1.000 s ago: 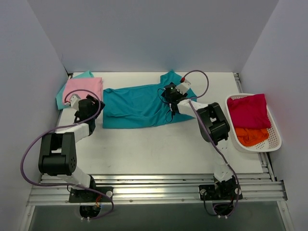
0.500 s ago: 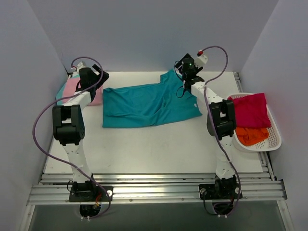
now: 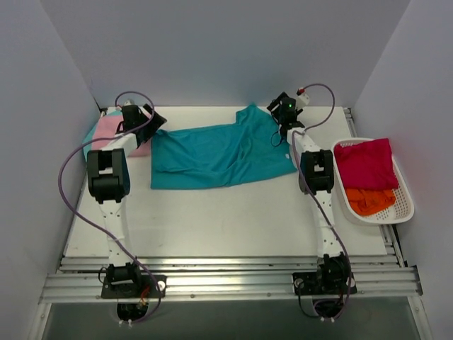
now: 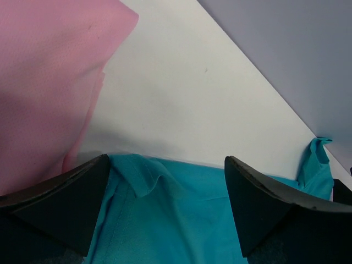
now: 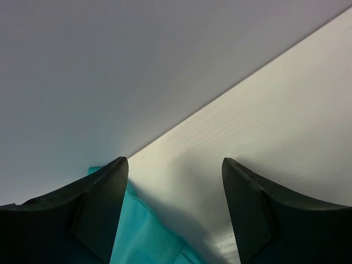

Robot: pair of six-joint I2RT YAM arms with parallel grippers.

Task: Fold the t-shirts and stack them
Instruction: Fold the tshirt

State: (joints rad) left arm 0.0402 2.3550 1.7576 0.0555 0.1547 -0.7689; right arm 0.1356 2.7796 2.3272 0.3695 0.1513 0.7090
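The teal t-shirt (image 3: pixel 212 156) lies spread mid-frame on the bench (image 3: pixel 212 219). My left gripper (image 4: pixel 165 160) gapes wide and empty at its left edge. My right gripper (image 5: pixel 174 160), jaws apart and empty, is at its upper-right corner.

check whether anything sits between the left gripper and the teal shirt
Nothing visible does. The left gripper is open, and its jaws frame the edge of the teal t-shirt directly, with only bare table beyond. The pink t-shirt lies off to one side, outside the jaws.
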